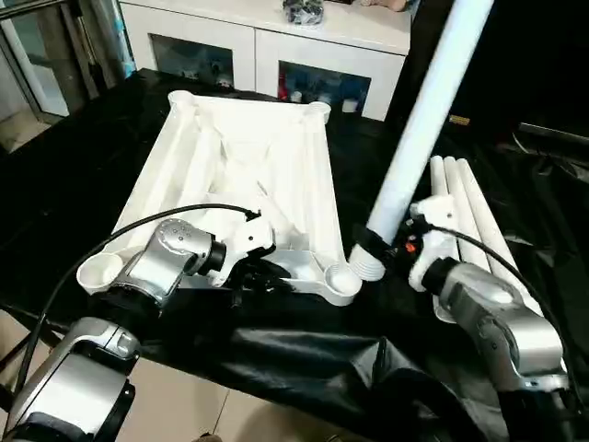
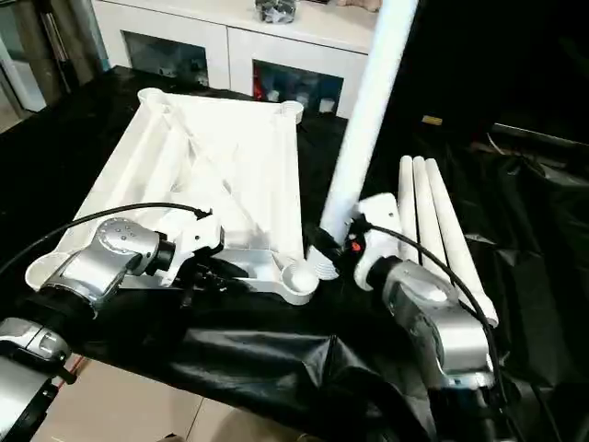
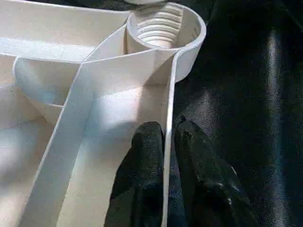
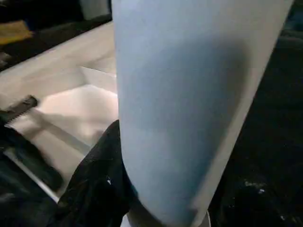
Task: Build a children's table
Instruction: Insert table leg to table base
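Note:
The white tabletop [image 1: 239, 166] lies upside down on black cloth, ribbed underside up. My left gripper [image 3: 169, 137] is shut on the thin near rim wall, one finger [image 3: 147, 161] inside and one outside, a short way from the near right corner socket [image 3: 161, 28]. A long white leg [image 1: 419, 129] stands steeply tilted with my right gripper [image 1: 379, 241] shut on its lower part. Its threaded end [image 1: 368, 264] hangs just right of that socket [image 1: 342, 274], outside it. In the right wrist view the leg [image 4: 189, 94] fills the space beside a black finger [image 4: 99, 179].
Three more white legs [image 1: 465, 216] lie side by side on the cloth at the right. A white cabinet [image 1: 276, 46] with glass-fronted compartments stands behind. The black cloth [image 1: 304, 359] hangs in folds over the near edge, with pale floor below.

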You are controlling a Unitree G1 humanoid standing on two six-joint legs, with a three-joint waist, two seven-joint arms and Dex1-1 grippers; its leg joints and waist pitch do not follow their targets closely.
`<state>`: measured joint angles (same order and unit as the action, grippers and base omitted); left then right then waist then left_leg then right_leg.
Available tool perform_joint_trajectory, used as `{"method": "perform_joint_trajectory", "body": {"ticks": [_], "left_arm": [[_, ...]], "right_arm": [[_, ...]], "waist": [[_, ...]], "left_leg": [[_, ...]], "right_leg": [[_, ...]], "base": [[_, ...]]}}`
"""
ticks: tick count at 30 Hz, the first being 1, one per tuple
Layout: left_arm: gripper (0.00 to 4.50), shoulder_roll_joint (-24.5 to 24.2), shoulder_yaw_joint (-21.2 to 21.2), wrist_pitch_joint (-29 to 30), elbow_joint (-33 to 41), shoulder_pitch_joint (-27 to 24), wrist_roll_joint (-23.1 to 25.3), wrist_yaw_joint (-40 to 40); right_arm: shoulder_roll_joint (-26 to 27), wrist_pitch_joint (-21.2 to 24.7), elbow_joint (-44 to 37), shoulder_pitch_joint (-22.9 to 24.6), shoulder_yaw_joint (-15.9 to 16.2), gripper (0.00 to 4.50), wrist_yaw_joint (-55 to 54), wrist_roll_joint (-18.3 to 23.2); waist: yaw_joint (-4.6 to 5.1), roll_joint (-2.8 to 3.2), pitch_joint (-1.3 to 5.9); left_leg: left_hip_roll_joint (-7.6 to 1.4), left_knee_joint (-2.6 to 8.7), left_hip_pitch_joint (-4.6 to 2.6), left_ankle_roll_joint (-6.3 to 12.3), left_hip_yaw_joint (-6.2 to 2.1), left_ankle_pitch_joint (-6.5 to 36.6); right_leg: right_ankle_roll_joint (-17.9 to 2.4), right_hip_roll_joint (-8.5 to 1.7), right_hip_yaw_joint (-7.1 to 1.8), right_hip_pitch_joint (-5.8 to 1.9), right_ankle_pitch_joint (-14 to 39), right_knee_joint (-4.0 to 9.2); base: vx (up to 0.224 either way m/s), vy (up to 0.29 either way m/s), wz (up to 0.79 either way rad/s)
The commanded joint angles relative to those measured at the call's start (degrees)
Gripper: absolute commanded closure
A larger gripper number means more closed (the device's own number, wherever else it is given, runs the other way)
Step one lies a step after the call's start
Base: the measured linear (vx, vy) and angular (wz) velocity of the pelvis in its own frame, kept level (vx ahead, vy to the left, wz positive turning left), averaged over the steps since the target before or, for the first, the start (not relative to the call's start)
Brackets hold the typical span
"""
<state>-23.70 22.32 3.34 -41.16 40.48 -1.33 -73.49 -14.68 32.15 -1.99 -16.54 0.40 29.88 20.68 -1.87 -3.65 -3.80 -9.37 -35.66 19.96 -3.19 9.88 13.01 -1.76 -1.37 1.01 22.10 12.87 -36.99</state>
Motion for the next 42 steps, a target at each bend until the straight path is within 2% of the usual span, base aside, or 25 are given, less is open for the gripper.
{"method": "perform_joint_trajectory", "body": {"ticks": [1,5,7,8,9,14,19,21,23,25,33,37,39,41,42], "left_arm": [[4.12,-0.4,0.9,0.6,-0.4,-0.3,1.7,-0.2],[4.45,-0.8,1.5,2.3,1.6,-1.4,2.2,0.1],[4.49,-0.9,1.6,3.1,2.7,-1.9,2.4,0.2],[4.49,-1.0,1.6,3.4,3.1,-2.1,2.4,0.2],[4.5,-0.9,1.5,3.9,3.6,-2.2,2.3,0.2],[4.5,-0.5,1.4,4.2,4.8,-2.7,2.7,0.8],[4.5,0.2,1.4,6.7,6.9,-2.9,3.1,2.1],[4.5,0.4,1.2,6.7,7.1,-2.9,3.0,2.2],[4.5,0.5,1.1,6.4,7.4,-3.0,2.8,2.1],[4.5,0.5,0.8,6.4,8.2,-3.2,2.5,2.1],[4.5,0.7,0.4,7.3,9.2,-3.2,2.2,2.3],[4.5,0.9,0.0,7.8,9.8,-3.3,1.7,2.5],[4.5,1.1,-0.3,8.2,10.0,-3.3,1.5,2.8],[4.5,1.7,-0.8,8.8,9.9,-3.0,1.3,3.6],[4.5,1.8,-0.9,9.0,9.8,-2.9,1.2,3.8]], "right_arm": [[-0.3,1.8,1.0,-1.2,-0.3,2.62,1.8,1.7],[-1.1,1.9,3.7,-2.4,0.4,2.62,4.7,1.8],[-1.5,2.1,4.4,-2.7,1.0,2.62,6.0,1.8],[-1.7,2.2,4.5,-2.7,1.2,2.62,6.4,1.8],[-1.9,2.5,4.8,-3.0,1.5,2.62,6.9,1.9],[-2.3,3.0,5.6,-3.6,2.3,2.62,8.0,1.9],[-2.4,3.7,6.2,-4.4,3.0,2.62,9.5,1.9],[-2.7,3.6,6.2,-4.5,3.3,2.62,9.7,1.7],[-3.0,3.1,6.8,-4.6,3.5,2.62,9.9,1.4],[-2.9,2.5,7.8,-4.8,3.5,2.62,9.9,1.1],[-2.2,1.1,10.8,-5.6,4.2,2.62,10.2,0.0],[-1.7,0.6,11.9,-5.7,3.8,2.62,10.4,0.5],[-1.5,0.3,12.6,-5.4,3.1,2.62,10.5,0.8],[-1.1,-0.4,13.6,-4.3,1.6,2.62,10.6,1.6],[-1.0,-0.9,14.2,-3.8,1.2,2.62,10.6,1.8]], "waist": [[-0.2,0.99,3.69],[-0.23,0.93,3.84],[-0.25,0.87,3.82],[-0.2,0.61,3.87],[-0.23,0.71,3.84],[-0.22,0.5,3.78],[-0.33,0.54,3.6],[-0.36,0.65,3.67],[-0.33,0.52,3.68],[-0.33,0.7,3.71],[-0.18,0.72,3.62],[-0.18,0.81,3.62],[-0.22,1.14,3.67],[-0.22,0.96,3.64],[-0.46,1.28,3.66]], "left_leg": [[-3.98,4.35,-0.18,0.39,-1.43,3.2],[-4.01,4.27,-0.12,0.59,-1.39,1.9],[-3.99,4.31,0.0,0.9,-1.41,1.2],[-3.95,4.24,0.02,1.02,-1.33,1.2],[-3.93,4.26,0.05,1.14,-1.36,0.9],[-3.95,4.21,0.01,1.53,-1.25,1.1],[-4.02,4.34,-0.16,0.88,-1.27,2.6],[-4.02,4.33,-0.11,0.88,-1.32,2.2],[-3.98,4.31,-0.08,0.89,-1.31,1.9],[-3.91,4.26,-0.01,0.84,-1.3,2.1],[-3.91,4.33,-0.02,0.56,-1.35,3.0],[-3.98,4.41,-0.1,0.57,-1.36,2.9],[-4.04,4.41,-0.11,0.45,-1.42,3.0],[-3.99,4.37,-0.11,0.46,-1.33,3.5],[-4.03,4.36,-0.13,0.41,-1.38,3.5]], "right_leg": [[-14.6,-6.8,-3.4,-3.32,1.2,4.46],[-15.2,-6.85,-3.35,-3.4,-1.5,4.15],[-15.3,-6.8,-3.28,-3.52,-2.5,4.07],[-15.3,-6.78,-3.32,-3.56,-2.6,4.11],[-15.3,-6.8,-3.3,-3.57,-2.6,4.05],[-15.2,-6.81,-3.32,-3.45,-1.4,4.22],[-14.4,-6.8,-3.31,-3.17,2.8,4.6],[-14.4,-6.85,-3.33,-3.24,2.2,4.52],[-14.4,-6.83,-3.33,-3.26,1.6,4.53],[-14.5,-6.86,-3.35,-3.25,1.9,4.58],[-14.4,-6.82,-3.32,-3.18,3.3,4.75],[-14.5,-6.67,-3.27,-3.11,2.4,4.68],[-14.8,-6.79,-3.27,-3.11,1.9,4.6],[-15.0,-6.81,-3.35,-3.15,2.1,4.72],[-15.1,-6.92,-3.35,-3.14,2.0,4.71]], "base": [[0.0,0.0,0.0],[0.0,0.0,0.0],[0.0,0.0,0.0],[0.0,0.0,0.0],[0.0,0.0,0.0],[0.0,0.0,0.0],[0.0,0.0,0.0],[0.0,0.0,0.0],[0.0,0.0,0.0],[0.0,0.0,0.0],[0.0,0.0,0.0],[0.0,0.0,0.0],[0.0,0.0,0.0],[0.0,0.0,0.0],[0.0,0.0,0.0]]}}
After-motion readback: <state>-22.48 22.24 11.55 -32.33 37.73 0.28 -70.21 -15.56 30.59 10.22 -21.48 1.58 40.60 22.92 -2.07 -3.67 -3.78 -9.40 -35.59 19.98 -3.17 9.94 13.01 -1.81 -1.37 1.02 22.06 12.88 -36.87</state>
